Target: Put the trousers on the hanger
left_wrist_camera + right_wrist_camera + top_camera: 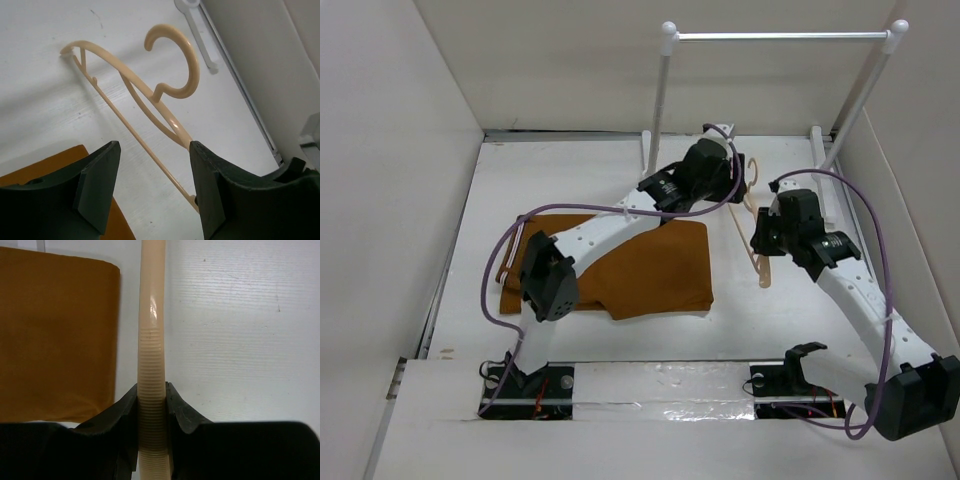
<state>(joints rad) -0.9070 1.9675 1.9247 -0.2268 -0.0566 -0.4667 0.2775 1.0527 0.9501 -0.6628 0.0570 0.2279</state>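
Top camera is looking down from above and behind the arm bases, taking in the whole table. Left wrist camera is hovering near, facing the hanger hook. Right wrist camera is pressing closer on its ribbed bar. All 3 are sharing hanger and trousers.

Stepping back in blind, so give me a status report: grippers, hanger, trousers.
Left gripper open over the hanger. Right gripper shut on it. Trousers flat on table, not yet hung. Nothing blocking.
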